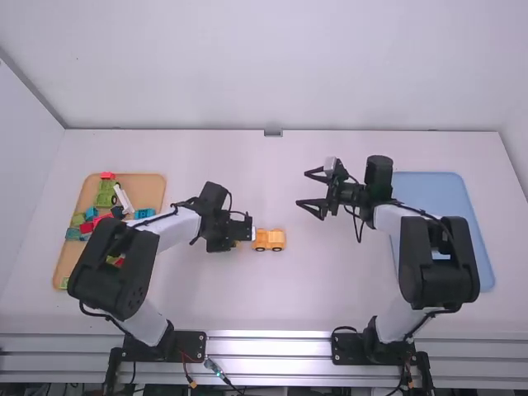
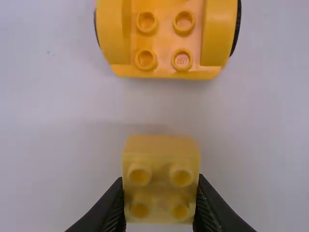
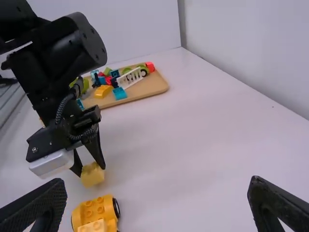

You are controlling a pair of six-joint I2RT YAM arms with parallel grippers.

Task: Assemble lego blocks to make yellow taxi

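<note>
— While the right gripper [image 3: 158, 181] hangs wide open and empty, grainy black fingers [image 3: 41, 205] well apart, what's next out?

— The car [image 3: 79, 216], folks, on the table [image 3: 193, 145] between the arms! Glossy yellow, rounded shoulders flanking the studs [image 2: 183, 22], black wheels [image 3: 116, 208], a paler block [image 3: 93, 226] aboard.

— And just past it?

— The cube [image 3: 92, 176], smooth and square-edged, four round studs up, nipped snugly side to side by the left gripper [image 2: 160, 179]. It's close to the car, not touching.

— So how to play it?

— Lift clear, I'd say, square it between those shoulders, match studs, then press straight down. Those wheels could roll, so let the right side brace the car.

— Farthest off?

— The tan tray [image 3: 145, 92], flat, with rounded corners, bearing spare bricks [image 3: 103, 91]!
</note>
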